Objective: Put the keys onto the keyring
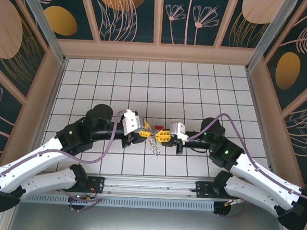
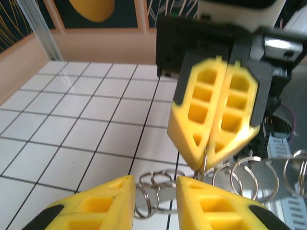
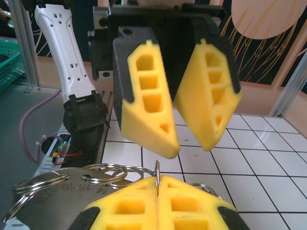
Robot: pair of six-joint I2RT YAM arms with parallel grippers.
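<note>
Between the 2 pincers, which met tip to tip over the middle of the white tiled table (image 1: pixel 145 83), was the keyring (image 2: pixel 158 178), a cluster of thin silver split rings. The right pincer (image 2: pixel 202 162) was clamped shut, its 2 yellow fingers pressed flat together. 1 thin ring of the keyring was pinched edge-on in the seam at their tips, and the other loops fanned out to both sides just under those tips. The left pincer (image 3: pixel 189 147) faced it from directly opposite with its jaws parted to a narrow gap and nothing gripped between them. Seen from the left wrist, a few of the small rings lay in that gap, just ahead of the left fingertips and just below the right pincer's point; whether either left finger touched them could not be told. Seen from the right wrist, the left fingers hung just above and beyond the closed right ones, apart from them. From above, the key (image 1: pixel 158 127) with its red head showed just on the far side of the meeting fingertips, between the 2 pincers and close to both; whether it rested on the tiles or sat on a ring could not be told. Some of the rings trailed from the tips on the near side, toward the arm bases.
</note>
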